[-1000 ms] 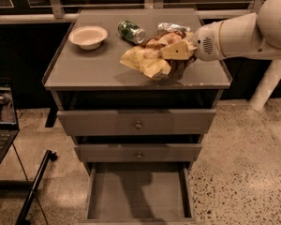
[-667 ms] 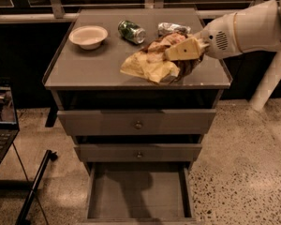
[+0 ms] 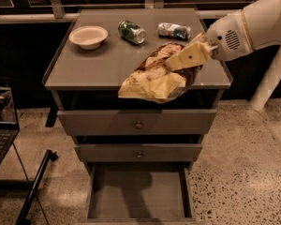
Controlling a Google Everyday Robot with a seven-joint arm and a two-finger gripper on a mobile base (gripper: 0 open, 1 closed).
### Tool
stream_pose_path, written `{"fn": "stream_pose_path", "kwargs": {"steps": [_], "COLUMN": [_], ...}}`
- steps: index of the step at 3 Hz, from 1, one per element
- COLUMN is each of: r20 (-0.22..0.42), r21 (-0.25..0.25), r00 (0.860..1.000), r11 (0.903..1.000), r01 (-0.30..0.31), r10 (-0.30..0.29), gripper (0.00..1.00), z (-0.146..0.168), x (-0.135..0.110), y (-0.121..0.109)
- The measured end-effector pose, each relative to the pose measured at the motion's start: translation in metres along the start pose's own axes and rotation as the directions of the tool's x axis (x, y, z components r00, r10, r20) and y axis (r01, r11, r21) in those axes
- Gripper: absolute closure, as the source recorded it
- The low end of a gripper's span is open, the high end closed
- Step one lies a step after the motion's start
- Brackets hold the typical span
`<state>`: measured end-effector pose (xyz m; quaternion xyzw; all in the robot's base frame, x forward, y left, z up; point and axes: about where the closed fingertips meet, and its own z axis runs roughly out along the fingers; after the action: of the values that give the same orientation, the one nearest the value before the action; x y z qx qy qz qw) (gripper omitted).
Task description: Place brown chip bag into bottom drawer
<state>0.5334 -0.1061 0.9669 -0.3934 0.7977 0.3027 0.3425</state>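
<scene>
The brown chip bag (image 3: pixel 155 78) is a large crinkly bag, dark brown in the middle with pale yellow-tan ends. It hangs in the air over the front right edge of the cabinet top (image 3: pixel 93 67), tilted, its lower end past the edge. My gripper (image 3: pixel 174 63) reaches in from the right on a white arm and is shut on the bag's upper part. The bottom drawer (image 3: pixel 139 197) is pulled out far below, a wide grey box with a plain inside and nothing in it.
A white bowl (image 3: pixel 88 35), a green can (image 3: pixel 131 31) lying on its side and a crushed silver-blue can (image 3: pixel 174 30) sit on the cabinet top. Two shallower drawers with round knobs (image 3: pixel 138 124) are slightly out. A laptop (image 3: pixel 1 125) stands at left.
My gripper has lifted the bag off the cabinet top and carried it forward, so it now hangs over the front edge.
</scene>
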Motion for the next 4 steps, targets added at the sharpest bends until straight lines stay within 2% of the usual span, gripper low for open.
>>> {"fn": "stream_pose_path", "kwargs": {"steps": [1, 2, 3, 4], "r20": [0.000, -0.010, -0.001, 0.023], "r21": [0.000, -0.033, 0.034, 0.195], "r00": [1.000, 0.999, 0.998, 0.997], "r11": [1.0000, 0.9990, 0.9977, 0.9779], "r01": [0.000, -0.032, -0.058, -0.074], "r10": [0.000, 0.032, 0.059, 0.071], "gripper": [1.00, 1.00, 1.00, 1.00], "z": [0.000, 0.015, 0.018, 0.017], "x": [0.000, 0.010, 0.020, 0.032], "y": [0.000, 0.012, 0.045, 0.081]}}
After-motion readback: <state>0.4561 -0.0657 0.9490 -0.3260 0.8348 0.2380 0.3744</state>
